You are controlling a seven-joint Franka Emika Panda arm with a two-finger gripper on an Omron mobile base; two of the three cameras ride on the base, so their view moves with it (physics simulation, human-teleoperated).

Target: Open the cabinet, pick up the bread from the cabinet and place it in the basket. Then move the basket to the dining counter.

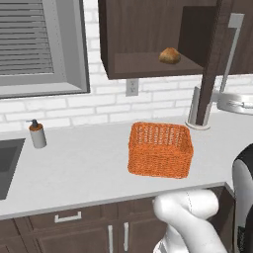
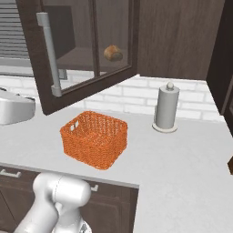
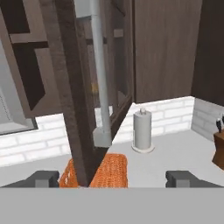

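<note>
- Cabinet (image 1: 148, 34): dark brown, wall-mounted above the bench; door (image 2: 86, 50) swung open, glass-paned, with long silver bar handle (image 2: 49, 54).
- Bread (image 1: 169, 56): small golden-brown roll resting on the cabinet's bottom shelf, toward its right end; seen through the door's glass in the right base view (image 2: 113, 53).
- Basket (image 1: 160, 149): orange woven, box-shaped, standing upright on the light grey bench (image 1: 74, 168), near its front edge and below the open cabinet; nothing visible inside.
- Tool (image 3: 113, 178): released, finger tips (image 3: 43, 178) standing wide apart at the bottom of the hand view; door edge and handle (image 3: 99, 74) rising just ahead between them, not grasped.
- Paper towel holder (image 2: 166, 108): upright at the back edge of the bench, beside the white brick wall, right of the basket.
- Soap dispenser (image 1: 36, 134): at the back of the bench, left of the basket, beside the sink (image 1: 9, 163).
- Knife block (image 3: 218, 146): at the right edge of the hand view, on the bench.
- Window with blinds (image 1: 34, 44): left of the cabinet, above the sink.
</note>
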